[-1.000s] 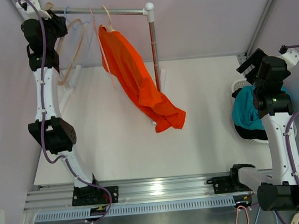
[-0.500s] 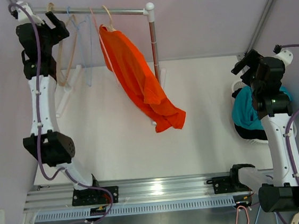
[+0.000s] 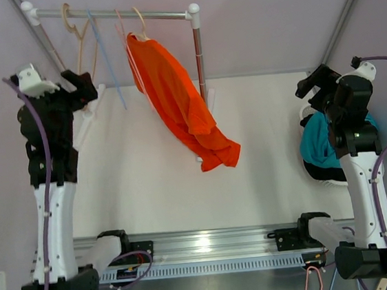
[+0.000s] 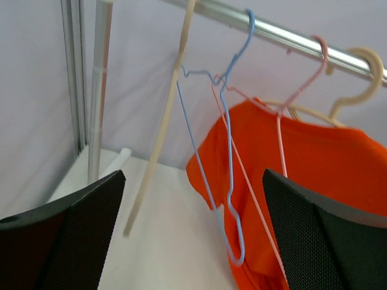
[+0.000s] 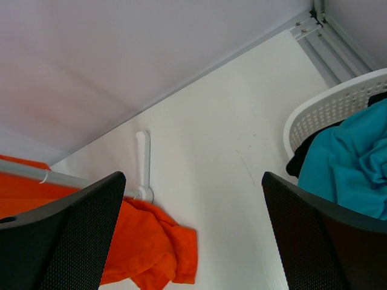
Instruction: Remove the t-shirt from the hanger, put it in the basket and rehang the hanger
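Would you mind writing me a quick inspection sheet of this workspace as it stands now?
Surface: white table, carrying the rack and a basket.
Job's things: orange t-shirt hangs on a cream hanger on the rail, lower end bunched by the rack's foot.
Clutter: empty blue hanger and beige hanger; white basket holding teal clothes.
Grippers: left gripper open, holding nothing, by the rack's left end; right gripper open, holding nothing, above the basket.
Cables: purple cables run along both arms.
Surroundings: pale walls, metal frame posts.
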You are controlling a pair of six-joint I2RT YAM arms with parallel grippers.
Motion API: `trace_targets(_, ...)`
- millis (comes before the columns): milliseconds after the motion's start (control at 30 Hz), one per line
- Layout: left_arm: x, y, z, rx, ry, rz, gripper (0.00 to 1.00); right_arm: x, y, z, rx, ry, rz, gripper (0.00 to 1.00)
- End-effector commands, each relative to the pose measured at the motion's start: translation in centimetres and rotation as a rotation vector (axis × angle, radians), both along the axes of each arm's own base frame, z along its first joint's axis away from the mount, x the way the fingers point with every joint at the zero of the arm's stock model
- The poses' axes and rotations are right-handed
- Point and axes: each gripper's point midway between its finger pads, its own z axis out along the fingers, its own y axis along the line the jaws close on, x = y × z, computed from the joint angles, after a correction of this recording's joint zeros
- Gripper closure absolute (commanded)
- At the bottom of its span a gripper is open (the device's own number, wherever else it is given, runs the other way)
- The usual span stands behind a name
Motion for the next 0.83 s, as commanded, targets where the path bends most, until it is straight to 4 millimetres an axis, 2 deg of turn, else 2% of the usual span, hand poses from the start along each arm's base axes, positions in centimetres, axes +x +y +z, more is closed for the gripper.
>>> trace_targets(0,-5.4,-1.9,-0.8,-0.088,-0.045,-0.089,0.01,-0.5,2.0,1.9,0.034,-0.082,0.098,0.01)
trace_targets(33,-7.1,-3.1,0.0,-0.085,-0.098,-0.158,0.0,-0.6,2.0,1.7,0.038,-0.082,0.096,0.0)
trace_targets(67,-7.4,-5.2,-3.6,-0.083,-0.047,-0.273,0.0,-0.8,2.3,1.7,0.046,-0.089,0.107,0.01)
trace_targets(100,-10.4,-5.9,-2.4,-0.083,-0.127,-0.313,0.01,-1.0,2.6,1.3,0.051,-0.08,0.126,0.01)
trace_targets(133,-11.1,-6.3,-3.7,-0.078,-0.117,-0.334,0.0,-1.1,2.8,0.6,0.054,-0.064,0.135,0.01)
trace_targets(200,-13.4,-6.3,-4.7,-0.049,-0.122,-0.338,0.0,-1.5,3.0,0.0,0.047,-0.05,0.149,0.01)
trace_targets(300,-14.9,-5.6,-7.3,-0.027,-0.081,-0.293,0.01,-2.1,3.0,-1.1,0.034,-0.027,0.154,0.01)
trace_targets(333,-16.3,-5.6,-7.1,-0.012,-0.119,-0.295,0.0,-2.2,3.0,-1.2,0.03,-0.03,0.155,0.01)
trace_targets(367,-16.9,-5.6,-7.1,-0.006,-0.138,-0.297,0.01,-2.3,3.0,-1.8,0.031,-0.025,0.153,0.0)
trace_targets(433,-17.1,-5.8,-8.5,0.006,-0.135,-0.304,0.01,-2.5,3.1,-2.0,0.029,-0.031,0.157,0.01)
trace_targets(567,-15.9,-5.3,-10.7,0.004,-0.063,-0.279,0.0,-2.3,2.9,-2.9,0.02,0.003,0.154,0.01)
trace_targets(667,-15.2,-5.3,-11.8,0.001,-0.026,-0.282,0.0,-2.0,2.9,-3.5,0.011,0.032,0.158,0.01)
trace_targets(800,-14.7,-5.4,-12.3,-0.006,-0.015,-0.286,0.0,-1.8,2.2,-4.3,-0.012,0.064,0.131,0.0)
